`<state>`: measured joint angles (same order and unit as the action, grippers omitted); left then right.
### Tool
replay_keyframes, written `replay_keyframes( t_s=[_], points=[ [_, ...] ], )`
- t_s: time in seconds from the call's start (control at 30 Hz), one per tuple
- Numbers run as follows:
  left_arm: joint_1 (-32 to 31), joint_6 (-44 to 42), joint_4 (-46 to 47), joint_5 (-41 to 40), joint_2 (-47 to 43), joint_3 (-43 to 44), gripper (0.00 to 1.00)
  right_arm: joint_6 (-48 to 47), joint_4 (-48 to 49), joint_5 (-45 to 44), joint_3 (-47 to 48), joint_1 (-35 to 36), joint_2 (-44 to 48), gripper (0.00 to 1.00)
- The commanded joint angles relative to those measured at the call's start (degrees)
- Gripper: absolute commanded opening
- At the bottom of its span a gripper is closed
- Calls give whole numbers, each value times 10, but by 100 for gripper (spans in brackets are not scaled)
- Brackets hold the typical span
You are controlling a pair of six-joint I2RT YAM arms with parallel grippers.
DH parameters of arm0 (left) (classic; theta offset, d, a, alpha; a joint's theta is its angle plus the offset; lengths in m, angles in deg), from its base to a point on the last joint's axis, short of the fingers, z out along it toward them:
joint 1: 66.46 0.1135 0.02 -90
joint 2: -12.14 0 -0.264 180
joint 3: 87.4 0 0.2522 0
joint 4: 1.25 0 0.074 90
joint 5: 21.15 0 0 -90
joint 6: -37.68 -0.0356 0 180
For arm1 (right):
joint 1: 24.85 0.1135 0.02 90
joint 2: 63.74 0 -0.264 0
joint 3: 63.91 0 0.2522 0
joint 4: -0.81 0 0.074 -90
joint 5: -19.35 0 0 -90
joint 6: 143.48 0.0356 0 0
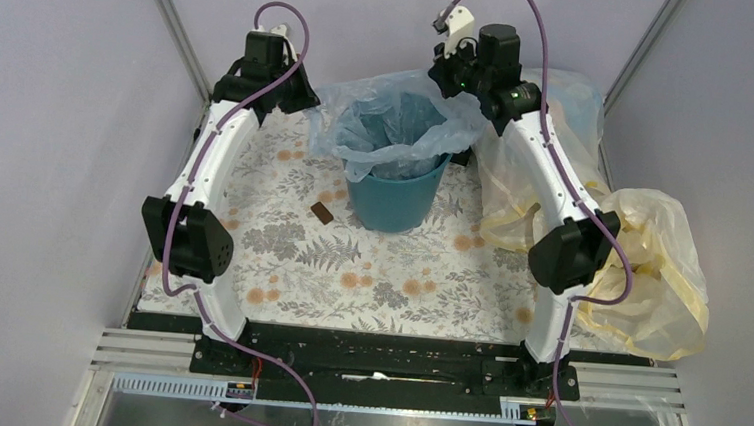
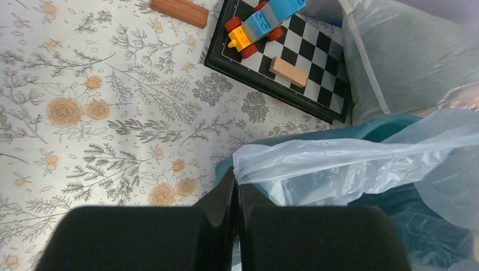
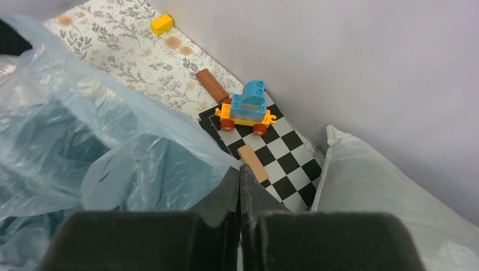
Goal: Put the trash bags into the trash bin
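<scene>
The teal trash bin (image 1: 394, 202) stands upright at the back middle of the floral mat. The light-blue trash bag (image 1: 391, 124) hangs inside it, with its mouth spread wide over the rim. My left gripper (image 1: 308, 101) is shut on the bag's left edge, just outside the rim. In the left wrist view the gripper (image 2: 236, 173) pinches the bag (image 2: 350, 164) beside the bin's rim (image 2: 390, 125). My right gripper (image 1: 462, 91) is shut on the bag's right edge. In the right wrist view the gripper (image 3: 240, 169) pinches a corner of the bag (image 3: 113, 152).
A chessboard (image 2: 299, 51) behind the bin carries a toy car (image 2: 260, 25) and a wooden block (image 2: 288, 71). A stuffed whitish bag (image 3: 384, 197) and a pale-yellow bag (image 1: 650, 272) lie at the right. A small brown block (image 1: 322, 212) lies left of the bin.
</scene>
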<state>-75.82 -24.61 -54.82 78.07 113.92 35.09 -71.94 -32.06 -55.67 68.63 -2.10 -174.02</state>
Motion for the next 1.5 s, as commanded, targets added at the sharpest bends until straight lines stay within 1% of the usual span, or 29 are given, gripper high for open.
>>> replay_keyframes(
  t_s=[0.0, 0.03, 0.17, 0.3, 0.4, 0.5, 0.53, 0.57, 0.63, 0.7, 0.73, 0.77, 0.8, 0.83, 0.87, 0.9, 0.93, 0.97, 1.03, 1.1, 1.2, 1.33, 1.47],
  points=[
    [8, 3, 11, -11, 24, 41, 0, 72, -35, 58, 91, -39, -58, 0],
    [9, 4, 11, -12, 31, 44, 0, 73, -42, 56, 110, -41, -73, 0],
    [9, 1, 11, -21, 57, 49, 0, 83, -43, 49, 132, -45, -114, 0],
    [10, 0, 11, -14, 77, 43, 0, 93, -43, 65, 118, -49, -131, 0],
    [9, 6, 17, -4, 80, 15, 0, 102, -43, 57, 90, -51, -127, 7],
    [9, 21, 49, 10, 64, -47, 0, 107, -53, 42, 68, -52, -116, 12],
    [9, 26, 66, 19, 56, -74, 0, 109, -58, 36, 64, -52, -112, 16],
    [9, 31, 82, 26, 48, -97, 0, 111, -63, 30, 64, -53, -108, 20],
    [9, 35, 102, 34, 37, -124, 0, 120, -82, 22, 77, -57, -100, 22],
    [9, 36, 106, 33, 31, -134, 0, 135, -109, 12, 112, -63, -98, 24],
    [8, 35, 106, 35, 29, -136, 2, 144, -122, 7, 134, -67, -96, 29],
    [8, 36, 107, 38, 26, -136, 4, 152, -132, -1, 151, -70, -92, 41],
    [8, 37, 107, 39, 24, -137, 8, 160, -136, -11, 162, -72, -84, 55],
    [9, 39, 106, 37, 21, -136, 15, 168, -137, -24, 167, -73, -73, 70],
    [8, 40, 107, 35, 19, -133, 23, 173, -137, -34, 166, -73, -61, 79],
    [8, 42, 105, 33, 16, -130, 33, 178, -137, -41, 164, -73, -48, 85],
    [8, 44, 104, 32, 13, -127, 39, 181, -136, -44, 157, -73, -36, 90],
    [8, 45, 102, 32, 10, -124, 43, 181, -137, -44, 149, -73, -23, 92],
    [9, 48, 100, 30, 0, -121, 50, 204, -141, -45, 130, -73, 1, 94],
    [9, 54, 100, 19, -16, -123, 53, 219, -151, -43, 109, -73, 23, 94],
    [8, 62, 108, 1, -45, -143, 56, 249, -165, -46, 78, -73, 48, 94],
    [8, 66, 117, -9, -81, -170, 62, 276, -178, -38, 48, -74, 75, 94],
    [8, 76, 127, -1, -117, -206, 65, 285, -205, -8, 32, -74, 91, 89]
  ],
)
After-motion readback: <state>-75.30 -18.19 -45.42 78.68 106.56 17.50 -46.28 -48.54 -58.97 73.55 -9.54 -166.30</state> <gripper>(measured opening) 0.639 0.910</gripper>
